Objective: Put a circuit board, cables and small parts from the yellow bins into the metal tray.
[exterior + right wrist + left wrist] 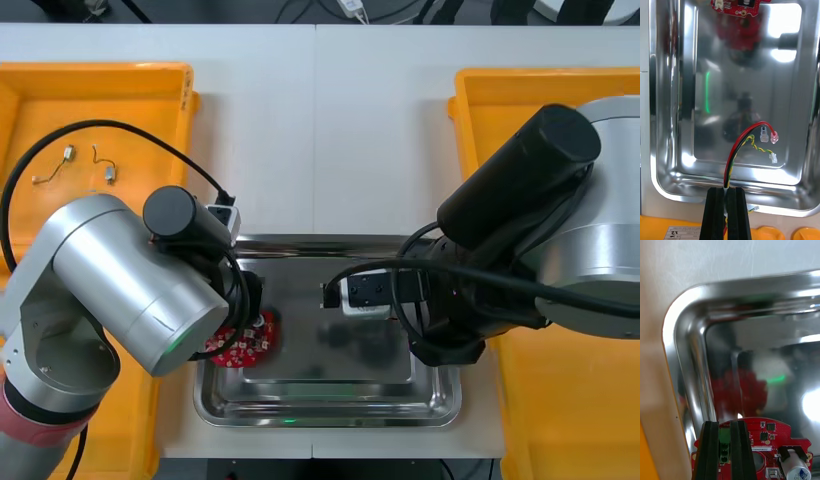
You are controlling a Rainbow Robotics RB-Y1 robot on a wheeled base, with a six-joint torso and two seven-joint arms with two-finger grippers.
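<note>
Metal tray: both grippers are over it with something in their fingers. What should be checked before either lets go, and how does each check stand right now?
1. Left gripper shut on the round red circuit board: ok.
2. Board over the metal tray floor, inside its rim: not yet.
3. Board resting on the floor rather than hanging above it: cannot tell.
4. Right gripper shut on the red and yellow cable: ok.
5. Cable's free ends over the tray floor: ok.
6. Cable's drop spot apart from the board: ok.
</note>
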